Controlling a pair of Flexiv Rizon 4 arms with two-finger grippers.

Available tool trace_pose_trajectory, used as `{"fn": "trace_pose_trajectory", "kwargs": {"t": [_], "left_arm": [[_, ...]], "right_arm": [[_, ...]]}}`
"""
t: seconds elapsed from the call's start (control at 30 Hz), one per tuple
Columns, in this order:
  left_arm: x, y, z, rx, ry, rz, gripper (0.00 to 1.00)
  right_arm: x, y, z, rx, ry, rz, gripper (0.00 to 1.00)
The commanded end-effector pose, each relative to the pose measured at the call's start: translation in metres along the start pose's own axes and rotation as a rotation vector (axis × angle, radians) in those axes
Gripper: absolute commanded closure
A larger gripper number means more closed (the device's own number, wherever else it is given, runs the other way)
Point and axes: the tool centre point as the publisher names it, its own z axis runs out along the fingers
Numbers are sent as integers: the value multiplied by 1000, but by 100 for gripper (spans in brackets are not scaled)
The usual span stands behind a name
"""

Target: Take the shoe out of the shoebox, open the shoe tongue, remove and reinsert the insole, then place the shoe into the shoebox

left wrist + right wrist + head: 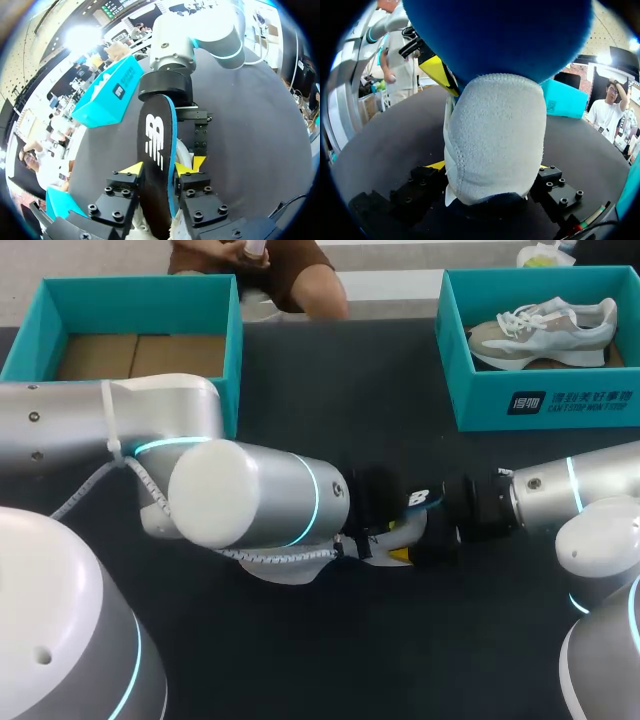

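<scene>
The left claw (162, 167) pinches the black insole (155, 135) with blue edge between its two yellow tips, and the insole stands on its edge above the dark surface (250, 125). The right claw (490, 167) is pressed on the heel of the grey-white sneaker (492, 135) from both sides, in the middle of the surface. The teal shoebox (540, 405) at the far right holds another sneaker (545, 330); the far-left teal box (140, 295) holds none.

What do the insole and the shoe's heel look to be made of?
The insole looks like foam: matte black cloth-like top with a white printed logo, blue spongy edge. The shoe, at its heel, seems pale grey suede or fleecy textile: fuzzy nap, stitched seam.
</scene>
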Motion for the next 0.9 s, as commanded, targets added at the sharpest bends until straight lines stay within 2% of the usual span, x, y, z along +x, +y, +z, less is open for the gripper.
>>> {"fn": "trace_pose_trajectory", "kwargs": {"t": [0.03,0.2,0.4,0.63,0.77,0.9], "left_arm": [[4,-5,8,6,3,-2,100],[8,-6,3,15,8,-3,100],[6,-18,-15,60,-5,3,100],[-8,-43,-43,145,0,-15,100],[-20,-61,-57,208,31,-24,100],[-32,-79,-68,238,58,-27,100]], "right_arm": [[-2,-3,3,4,-1,0,100],[-2,-3,3,4,-1,0,100],[-2,-3,3,4,-1,0,100],[-2,-3,3,4,-1,0,100],[-2,-3,3,4,-1,0,100],[-2,-3,3,4,-1,0,100]]}}
